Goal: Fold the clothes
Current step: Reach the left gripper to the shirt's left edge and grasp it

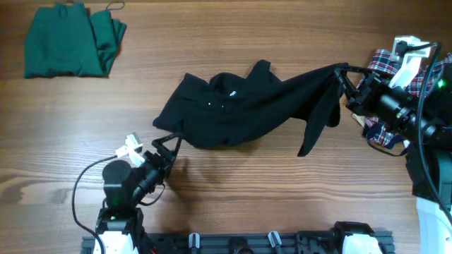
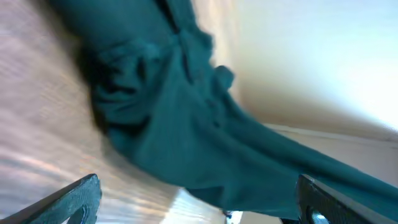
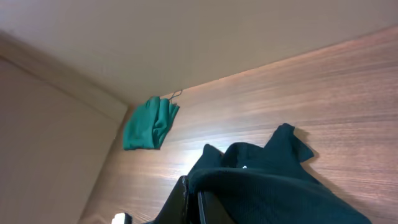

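Black collared shirt [image 1: 226,106] mid-spread: hem clamped in right gripper [image 1: 348,79], left gripper [image 1: 169,143] wide beside shirt's edge; likely calls for gripping that edge.

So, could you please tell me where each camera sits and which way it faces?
Overhead: above the table, looking down on the shirt; left gripper and right gripper show.
Left wrist: low, facing the shirt; open fingers show.
Right wrist: faces across to the green garment; shut fingers pinch the shirt.
Shared: all see the shirt.
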Robot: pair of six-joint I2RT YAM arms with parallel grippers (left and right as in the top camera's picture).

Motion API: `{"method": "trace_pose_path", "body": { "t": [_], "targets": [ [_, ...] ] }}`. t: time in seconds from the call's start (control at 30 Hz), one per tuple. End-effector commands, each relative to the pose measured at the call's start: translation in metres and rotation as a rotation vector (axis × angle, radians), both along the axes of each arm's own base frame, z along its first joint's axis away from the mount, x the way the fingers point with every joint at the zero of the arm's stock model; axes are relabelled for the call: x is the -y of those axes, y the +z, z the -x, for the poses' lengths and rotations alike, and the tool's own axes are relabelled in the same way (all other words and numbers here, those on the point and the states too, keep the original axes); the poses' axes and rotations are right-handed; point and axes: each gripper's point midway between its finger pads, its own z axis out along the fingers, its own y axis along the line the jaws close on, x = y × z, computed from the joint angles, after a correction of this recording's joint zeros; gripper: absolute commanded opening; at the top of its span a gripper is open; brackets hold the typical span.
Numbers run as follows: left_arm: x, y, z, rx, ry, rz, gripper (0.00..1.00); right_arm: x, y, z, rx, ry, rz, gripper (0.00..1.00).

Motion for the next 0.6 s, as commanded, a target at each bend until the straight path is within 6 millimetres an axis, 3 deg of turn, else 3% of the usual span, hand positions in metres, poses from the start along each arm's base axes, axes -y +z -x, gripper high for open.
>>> {"method": "trace_pose_path", "body": {
  "t": [0.0,0.27,0.4,0.47,0.57],
  "targets": [
    [0.009,-0.013,0.003,-0.084,-0.046,-0.022,0.99,0.002,0.009,-0.001,0.028,-0.011,0.013,0.04],
    [0.032,-0.006,-0.027,-0.122,-0.163,-0.205,0.99,0.002,0.006,-0.001,0.019,-0.015,0.017,0.04],
    [0.011,-0.007,-0.036,-0.209,-0.112,-0.378,0.99,0.006,0.004,-0.002,0.012,-0.034,0.026,0.04],
    [-0.002,-0.013,-0.031,-0.28,-0.081,-0.45,0.99,0.007,0.003,-0.002,0.009,-0.045,0.03,0.04],
    [-0.003,-0.019,-0.027,-0.314,-0.087,-0.457,1.0,0.008,0.003,-0.003,0.009,-0.052,0.033,0.04]
  ]
}}
